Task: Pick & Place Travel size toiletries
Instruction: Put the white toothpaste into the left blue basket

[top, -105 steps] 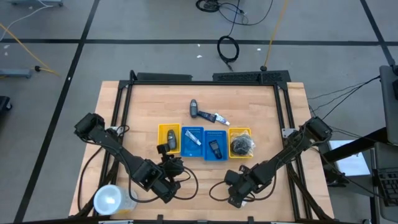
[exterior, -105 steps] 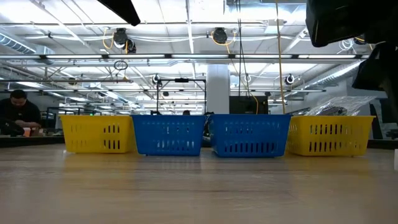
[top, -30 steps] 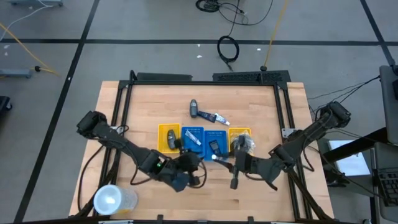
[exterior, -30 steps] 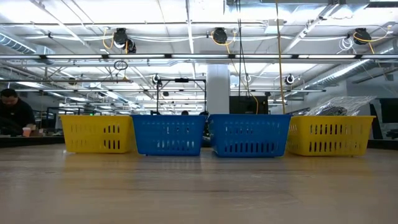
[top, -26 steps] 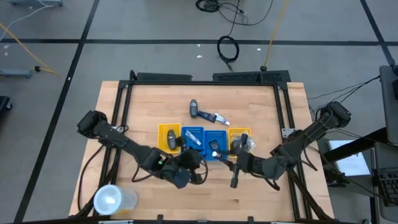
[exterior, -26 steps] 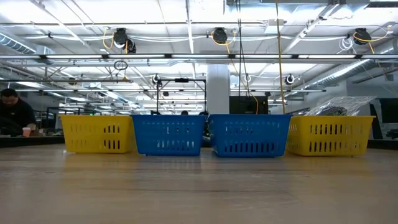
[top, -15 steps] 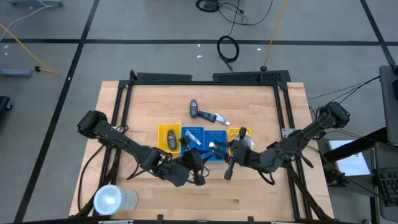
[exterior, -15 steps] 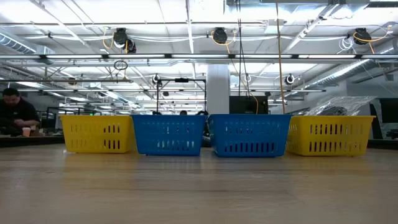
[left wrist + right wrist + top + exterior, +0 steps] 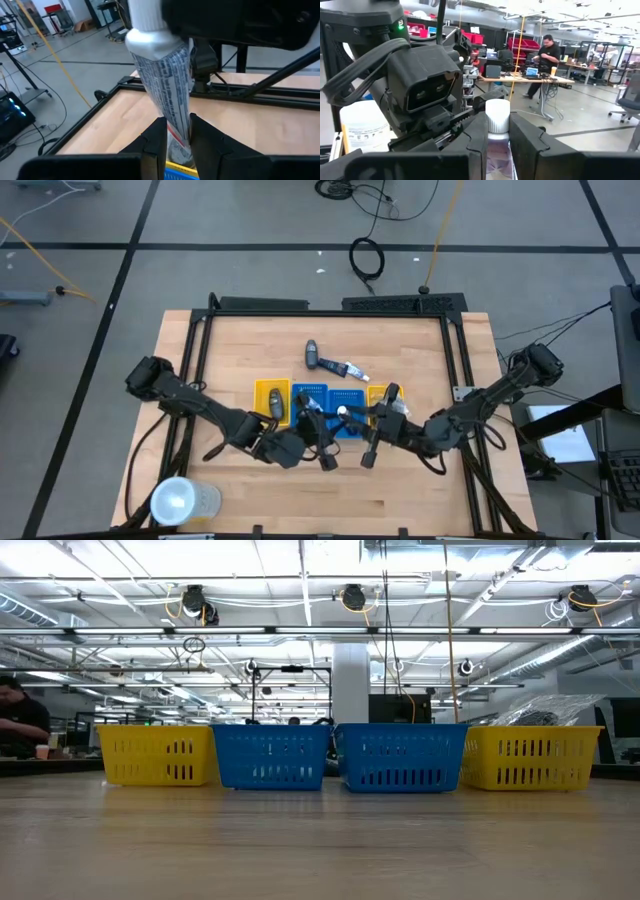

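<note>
Both arms reach in high from the table's outer edges and meet over the middle of the table (image 9: 420, 490), just in front of the row of four trays. The left arm runs from its base at the left edge diagonally toward the centre, and the left gripper (image 9: 312, 418) points at the right arm's wrist. The right arm stretches in from the right edge in the same flat way, with the right gripper (image 9: 343, 417) facing the left one.

Between them hangs a white tube (image 9: 165, 95) with small blue print. In the left wrist view the left gripper's two fingers (image 9: 154, 142) pinch its flat tail end, and the capped end sits up against the right arm's gripper. In the right wrist view the right gripper's fingers (image 9: 478, 135) press on the tube just below its ribbed white cap (image 9: 498, 115). So both grippers are clamped on the same tube, held in the air above the two blue trays (image 9: 310, 392).

A dark little bottle (image 9: 273, 406) lies in the yellow tray (image 9: 259, 390) at the left end. Behind the trays, on the bare wood, lie another dark bottle (image 9: 312, 355), a dark tube and a small white tube (image 9: 349, 369), close together. A large white tub (image 9: 177, 502) stands at the table's front left corner. Across the room a person (image 9: 548, 52) stands at a desk.
</note>
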`<action>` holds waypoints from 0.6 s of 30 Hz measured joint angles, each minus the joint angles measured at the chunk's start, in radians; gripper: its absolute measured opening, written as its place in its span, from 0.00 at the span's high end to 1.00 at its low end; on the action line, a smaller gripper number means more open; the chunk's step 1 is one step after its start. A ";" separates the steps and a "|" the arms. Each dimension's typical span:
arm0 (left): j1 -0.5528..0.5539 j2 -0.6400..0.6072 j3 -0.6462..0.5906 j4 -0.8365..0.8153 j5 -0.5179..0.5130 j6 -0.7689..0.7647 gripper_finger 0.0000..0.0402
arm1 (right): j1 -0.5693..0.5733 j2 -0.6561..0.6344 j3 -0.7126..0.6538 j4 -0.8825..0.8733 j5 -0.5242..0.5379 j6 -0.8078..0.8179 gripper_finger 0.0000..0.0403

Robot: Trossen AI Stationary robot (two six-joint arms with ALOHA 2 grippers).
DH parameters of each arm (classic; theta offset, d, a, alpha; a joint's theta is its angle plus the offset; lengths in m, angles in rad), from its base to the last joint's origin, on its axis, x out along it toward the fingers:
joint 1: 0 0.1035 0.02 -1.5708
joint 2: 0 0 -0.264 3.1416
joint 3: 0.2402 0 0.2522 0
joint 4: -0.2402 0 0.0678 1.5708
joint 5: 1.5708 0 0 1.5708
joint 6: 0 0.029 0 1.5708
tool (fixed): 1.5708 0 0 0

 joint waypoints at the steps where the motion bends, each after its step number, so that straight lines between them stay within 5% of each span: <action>1: 0.003 0.000 0.000 0.000 0.001 0.000 0.81 | 0.000 0.000 -0.004 0.011 0.001 -0.006 0.89; 10: 0.005 0.000 0.000 -0.020 0.002 -0.008 0.82 | -0.001 0.000 -0.006 0.031 -0.001 -0.023 0.89; 18: 0.004 0.000 0.000 -0.020 -0.005 0.001 0.98 | -0.001 0.000 -0.006 0.045 0.001 -0.037 0.89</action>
